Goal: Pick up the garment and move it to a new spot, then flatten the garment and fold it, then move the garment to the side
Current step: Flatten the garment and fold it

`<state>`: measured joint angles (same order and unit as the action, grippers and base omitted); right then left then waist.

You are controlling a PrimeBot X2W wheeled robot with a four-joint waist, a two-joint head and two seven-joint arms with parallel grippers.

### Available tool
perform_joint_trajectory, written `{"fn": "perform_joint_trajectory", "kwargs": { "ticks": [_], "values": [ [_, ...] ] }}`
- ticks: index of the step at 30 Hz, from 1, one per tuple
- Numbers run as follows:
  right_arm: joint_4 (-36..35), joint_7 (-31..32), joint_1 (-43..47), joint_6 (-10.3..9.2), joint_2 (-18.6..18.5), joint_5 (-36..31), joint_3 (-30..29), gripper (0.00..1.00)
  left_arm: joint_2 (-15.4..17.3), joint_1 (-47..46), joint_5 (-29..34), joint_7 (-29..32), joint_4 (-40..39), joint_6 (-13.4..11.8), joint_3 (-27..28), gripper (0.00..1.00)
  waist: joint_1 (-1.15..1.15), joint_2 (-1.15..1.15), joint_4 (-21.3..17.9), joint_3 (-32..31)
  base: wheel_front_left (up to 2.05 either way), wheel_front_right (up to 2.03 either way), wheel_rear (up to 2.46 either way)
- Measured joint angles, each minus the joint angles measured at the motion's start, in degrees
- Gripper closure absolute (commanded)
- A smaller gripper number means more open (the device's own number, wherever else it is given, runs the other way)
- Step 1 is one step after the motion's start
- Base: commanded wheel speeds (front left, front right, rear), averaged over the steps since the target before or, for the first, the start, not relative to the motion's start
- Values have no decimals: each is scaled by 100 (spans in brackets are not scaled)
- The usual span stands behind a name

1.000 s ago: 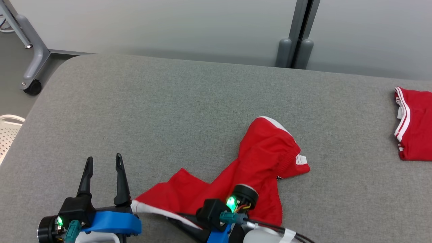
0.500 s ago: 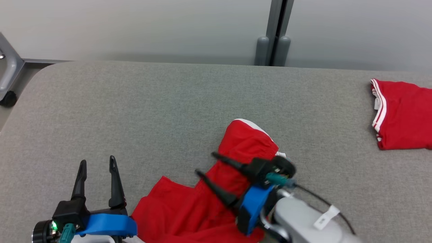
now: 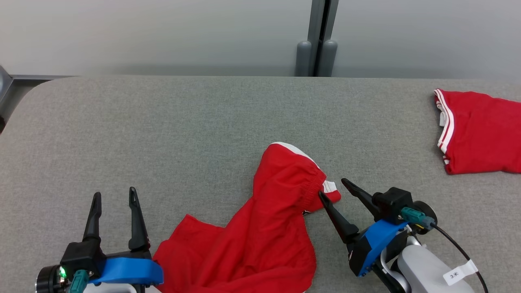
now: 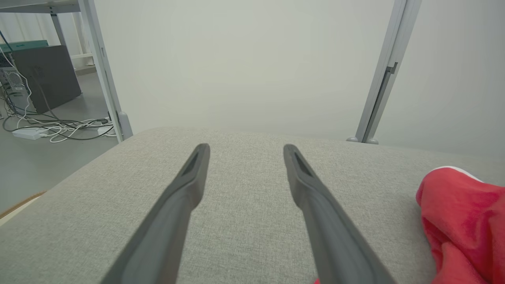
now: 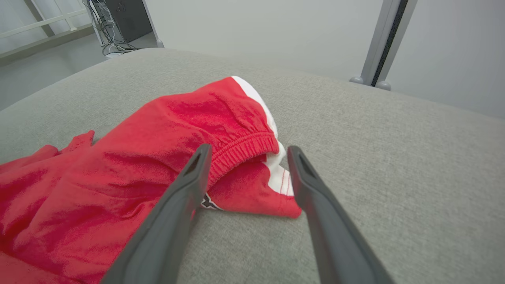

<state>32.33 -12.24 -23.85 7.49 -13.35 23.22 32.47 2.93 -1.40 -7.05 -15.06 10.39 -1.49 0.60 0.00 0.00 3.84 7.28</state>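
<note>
The right gripper [image 3: 331,187] stands with its two fingers wide apart and nothing clamped between them. It points up and to the left across the counter [image 3: 183,134], tips right at the near corner of the garment [image 3: 276,228]. In the right wrist view the gripper [image 5: 248,148] frames that corner: the elastic waistband [image 5: 244,150] and a flap with white trim [image 5: 278,173] lie in the gap between the fingers. One finger [image 5: 185,185] crosses over the red cloth [image 5: 158,138]; I cannot tell whether it touches.

The garment is a crumpled pair of red shorts lying loose on the counter, near the front edge and a little right of the middle. The waistband [image 3: 313,188] end is bunched up towards the back, and the rest spreads down and left.

The left gripper [image 3: 114,192] sits at the lower left, fingers also apart and empty, pointing straight up the head view, just beside the garment's lower left edge. Its own wrist view shows the gripper [image 4: 245,146] over bare grey counter [image 4: 244,221], with the garment [image 4: 461,213] off to the right.

Well apart, at the far right of the counter, lies a second red garment [image 3: 480,134] with white stripes along its edge, folded flat. Behind the counter a dark post [image 3: 317,40] rises against a pale wall [image 3: 163,36].
</note>
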Motion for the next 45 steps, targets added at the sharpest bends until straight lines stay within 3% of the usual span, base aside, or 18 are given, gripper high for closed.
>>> {"fn": "perform_joint_trajectory", "kwargs": {
  "ticks": [8,18,19,20,21,27,34,41,45],
  "values": [
    [-41,118,-9,0,237,-58,-344,0,0,-26,4,0,2,1,-118,0,0,0,55,83,0,0,0],
    [764,424,-286,0,635,108,-452,0,2,-94,0,0,21,-5,-182,0,1,0,249,165,0,0,0],
    [817,426,-305,0,681,188,-430,47,1,-97,-2,0,20,-8,-186,0,0,0,258,173,0,0,0],
    [853,377,-316,0,715,253,-397,88,3,-97,-3,0,20,-24,-192,0,0,0,264,180,0,0,0],
    [886,294,-338,0,735,272,-382,100,2,-98,-7,0,19,-27,-205,0,0,0,270,188,0,0,0],
    [981,-53,-642,0,478,153,-538,100,2,-106,-54,0,12,-56,-243,0,1,0,254,209,0,0,0],
    [510,-127,-874,0,-53,-112,-975,100,2,-79,-113,0,5,-108,-257,0,0,0,197,118,0,0,0],
    [-499,535,-502,0,-512,-372,-1563,100,1,4,-223,0,-30,-168,-311,0,0,0,243,87,0,0,0],
    [-966,812,-363,0,-522,-509,-1680,100,2,-9,-271,0,-37,-181,-390,0,0,0,333,146,0,0,0]
  ]
}}
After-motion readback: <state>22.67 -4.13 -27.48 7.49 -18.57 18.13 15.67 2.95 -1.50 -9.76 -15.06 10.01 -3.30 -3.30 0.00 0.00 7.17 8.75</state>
